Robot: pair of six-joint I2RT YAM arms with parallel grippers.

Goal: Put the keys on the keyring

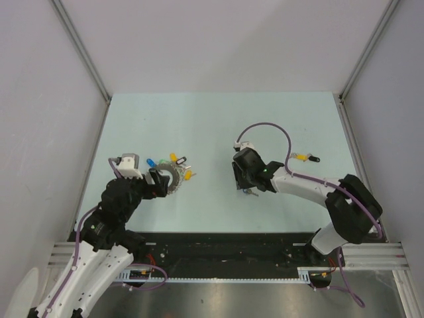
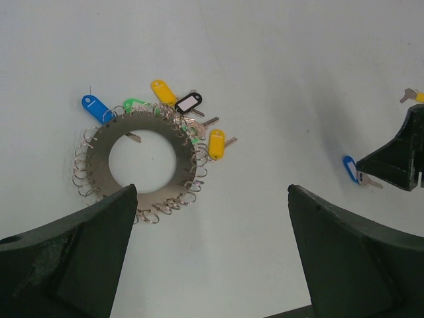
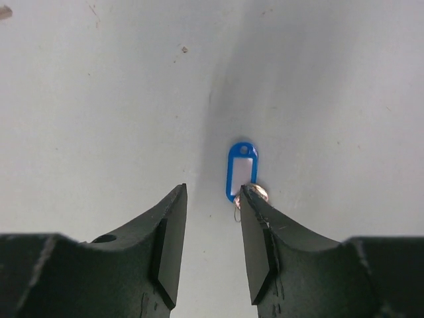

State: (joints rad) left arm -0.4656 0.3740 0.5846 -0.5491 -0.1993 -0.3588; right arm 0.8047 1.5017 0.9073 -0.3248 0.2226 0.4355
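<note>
The keyring (image 2: 99,154) is a grey metal disc edged with small wire loops; it lies flat on the table, also seen from above (image 1: 173,179). Keys with blue (image 2: 95,108), green (image 2: 134,103), yellow (image 2: 163,91), black (image 2: 188,103) and yellow (image 2: 216,143) heads fan out from its far rim. My left gripper (image 2: 212,189) stands wide open just near of the ring, its left finger over the ring's near edge. A loose blue-headed key (image 3: 242,170) lies on the table. My right gripper (image 3: 213,189) is partly open with nothing between its fingers; its right fingertip is above that key's metal end.
Another loose key bunch with yellow and black heads (image 1: 303,158) lies at the back right, past the right arm. Grey walls enclose the pale green table (image 1: 212,126) on three sides. The right gripper's black body (image 2: 397,159) shows in the left wrist view.
</note>
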